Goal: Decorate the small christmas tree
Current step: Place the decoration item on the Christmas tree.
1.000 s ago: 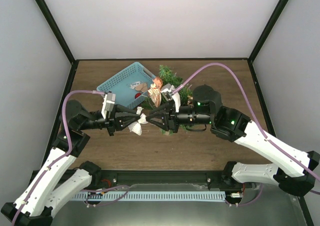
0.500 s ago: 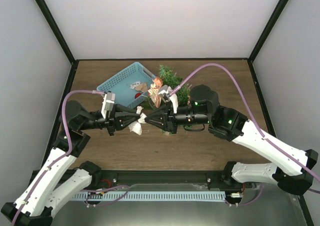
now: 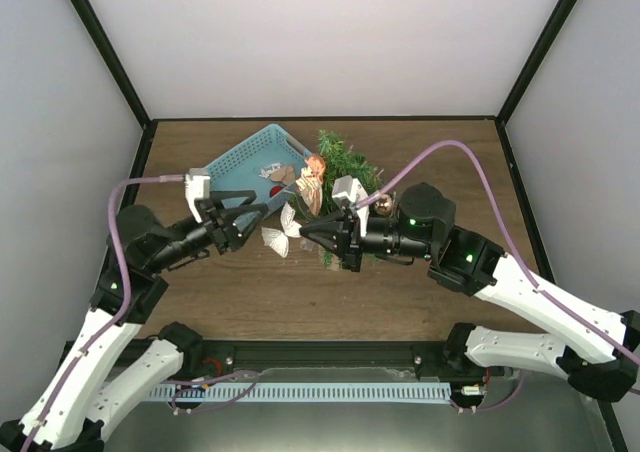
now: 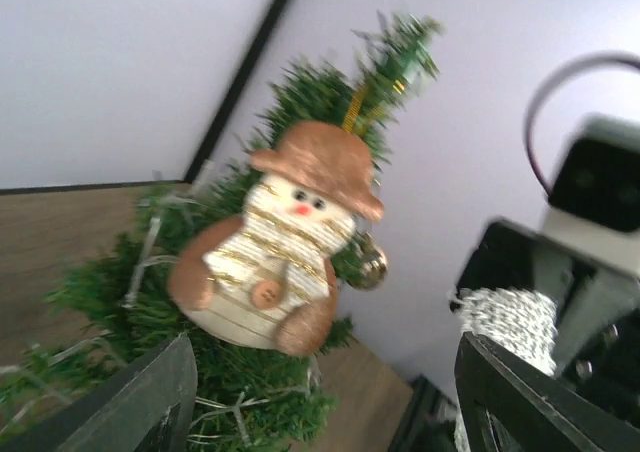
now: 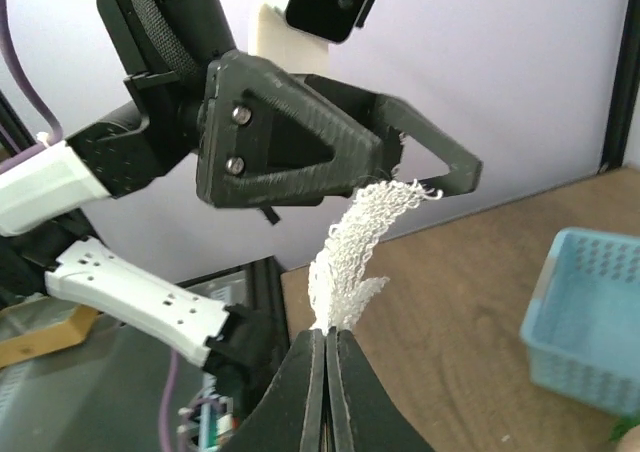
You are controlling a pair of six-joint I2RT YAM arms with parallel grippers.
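HANDOVER DONE | left gripper (image 3: 252, 219) has let go, jaws spread | right gripper (image 5: 327, 338) jaws pinch white lace ornament (image 5: 357, 242) | small christmas tree (image 3: 343, 156) likely awaits it

Middle of the top view is crowded: left hand (image 3: 257, 219) and right hand (image 3: 304, 233) sit nose to nose with a white lace ornament (image 3: 274, 239) between them, and the blue basket (image 3: 240, 162) and small christmas tree (image 3: 345, 157) are packed just behind. There is bare table (image 3: 455, 167) at upper right past the tree, and along the lower strip ahead of the arm bases. A purple cable (image 3: 445, 144) arcs over that right-hand gap.
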